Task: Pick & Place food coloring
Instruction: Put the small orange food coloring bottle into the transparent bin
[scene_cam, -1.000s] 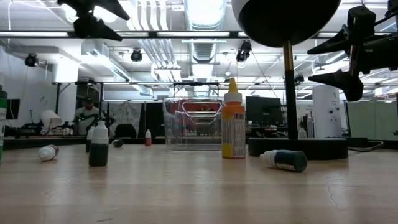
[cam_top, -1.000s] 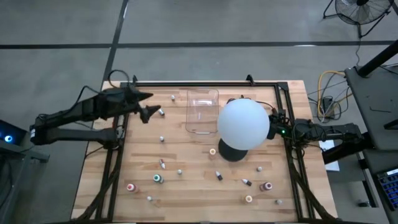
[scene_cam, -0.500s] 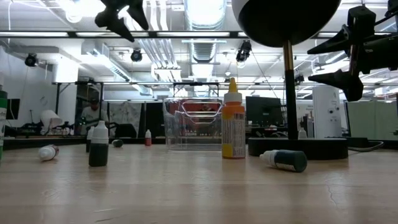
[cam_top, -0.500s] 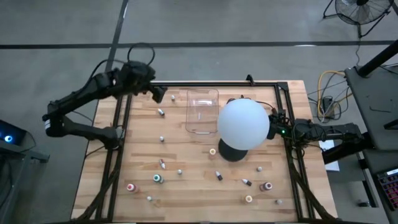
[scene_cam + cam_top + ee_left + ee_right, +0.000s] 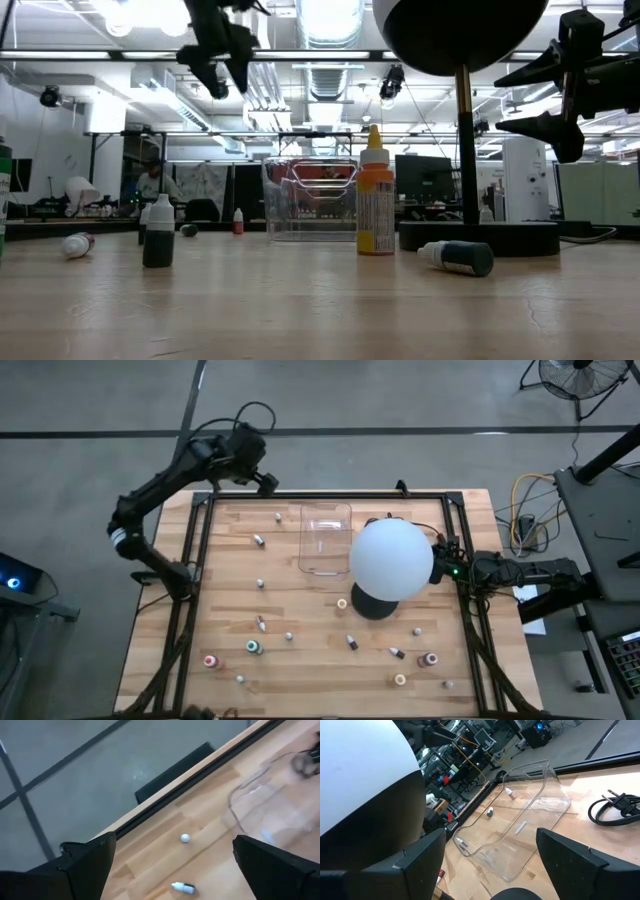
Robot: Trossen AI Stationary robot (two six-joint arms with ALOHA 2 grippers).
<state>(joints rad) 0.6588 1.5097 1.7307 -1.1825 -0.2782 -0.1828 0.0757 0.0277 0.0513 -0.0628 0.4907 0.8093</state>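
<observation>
Pincers spread and empty, bottles unpicked

Our right pincer (image 5: 490, 865) waits spread beside the white globe (image 5: 391, 558). We see food coloring bottles (image 5: 255, 647) scattered across the table (image 5: 300, 610), outside the clear tray (image 5: 325, 538). Farthest off, our left pincer (image 5: 268, 478) hovers spread above the table's back edge, likely lining up

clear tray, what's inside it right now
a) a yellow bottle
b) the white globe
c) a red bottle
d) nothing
d: in the high view the clear tray shows only bare wood through its floor, the white globe stands beside it on its own base, and the little bottles lie scattered on the table outside it.
</observation>
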